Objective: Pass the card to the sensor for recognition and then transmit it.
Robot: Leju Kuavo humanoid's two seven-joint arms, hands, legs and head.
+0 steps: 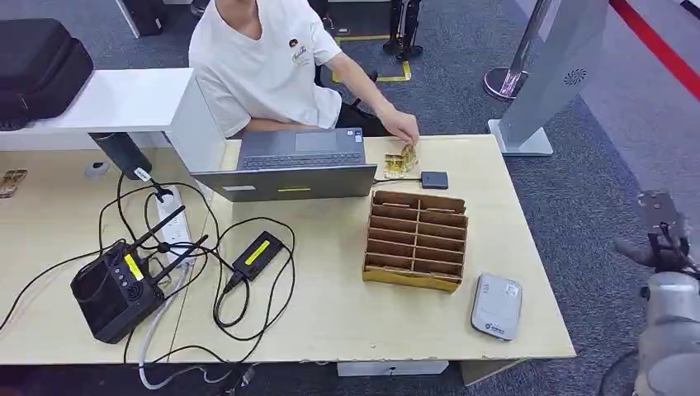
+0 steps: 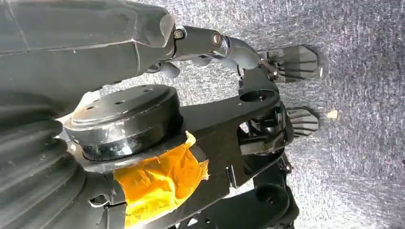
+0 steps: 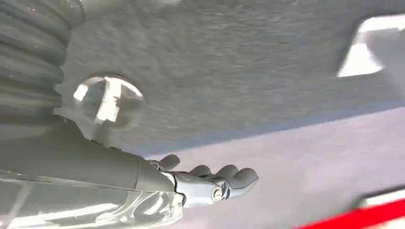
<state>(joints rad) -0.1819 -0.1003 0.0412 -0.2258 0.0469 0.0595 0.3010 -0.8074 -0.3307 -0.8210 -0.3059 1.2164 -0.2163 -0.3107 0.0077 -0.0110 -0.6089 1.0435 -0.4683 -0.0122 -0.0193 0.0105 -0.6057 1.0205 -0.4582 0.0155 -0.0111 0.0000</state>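
Fingers of the right hand curled loosely, holding nothing; left hand also holding nothing; a person's hand covered the cards.

Pale matt wood-laminate table. Brown corrugated-cardboard slotted organizer, rough edges. Grey smooth plastic card reader. Grey rough-pile carpet floor. Gold glossy cards.

right hand: near the head view's right edge beside the tabletop, too small to tell how its fingers lie
cards: partly under a person's hand, print too small to read
black case: cut off by the left edge
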